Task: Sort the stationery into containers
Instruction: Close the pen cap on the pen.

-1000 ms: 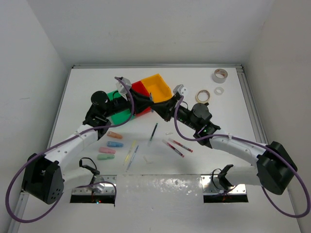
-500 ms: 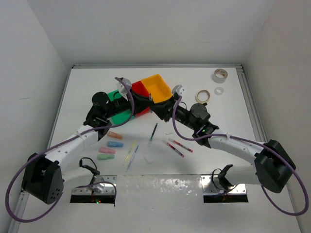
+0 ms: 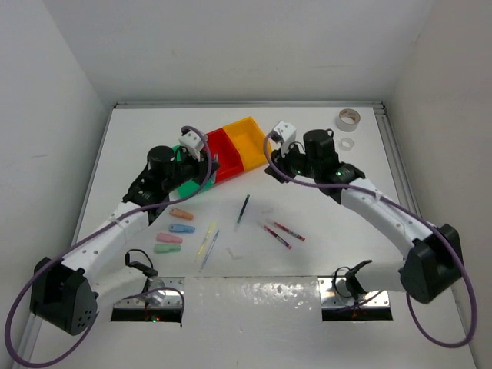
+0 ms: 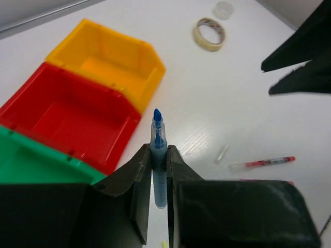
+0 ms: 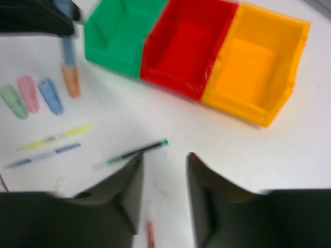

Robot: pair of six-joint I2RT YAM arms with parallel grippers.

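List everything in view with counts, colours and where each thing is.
Bins: three, green, red, yellow-orange, joined row at centre.
Pastel pieces: four, orange, blue, pink, green, left of the pens.
Loose pens: five, yellow, blue, black, two red, in front of bins.
Tape rolls: three, grey, tan, white, far right.
Blue marker: one, clamped in left gripper.
Left gripper: one, black, shut on blue marker.
Right gripper: one, black, open, empty.

The yellow-orange bin (image 4: pixel 150 54), red bin (image 4: pixel 111 150) and green bin (image 4: pixel 31 160) are smooth, glossy plastic; the blue pen (image 4: pixel 158 129) has a translucent plastic barrel; the fingers (image 4: pixel 138 186) of the left gripper (image 4: pixel 159 151) look matt black; the table (image 4: pixel 217 103) is matt white, faintly grained.
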